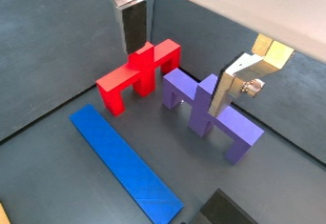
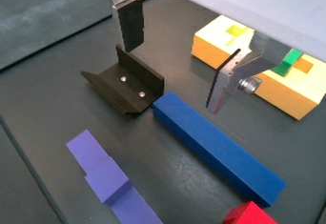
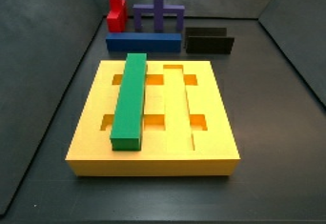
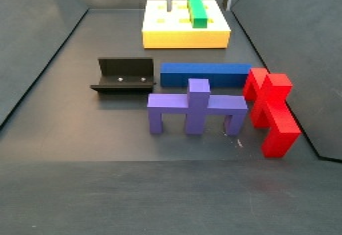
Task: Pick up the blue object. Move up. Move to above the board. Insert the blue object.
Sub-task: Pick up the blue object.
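Gripper [image 2: 178,66] hangs open and empty above the tabletop [image 3: 274,123], over the blue bar [image 2: 216,150]. That bar lies flat beside the black fixture [image 2: 126,87], near the purple cross piece [image 4: 197,107] and red piece [image 4: 271,109]. Well apart sits the yellow board [image 3: 155,152], a green bar [image 3: 130,101] lying in one long groove.

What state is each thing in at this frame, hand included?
hand: open, empty, above the pieces.
blue object: flat on the floor, not gripped.
board: one groove filled, the rest free.
green bar: seated in the board.
purple cross piece: standing, untouched.
red piece: standing, untouched.
fixture: empty.
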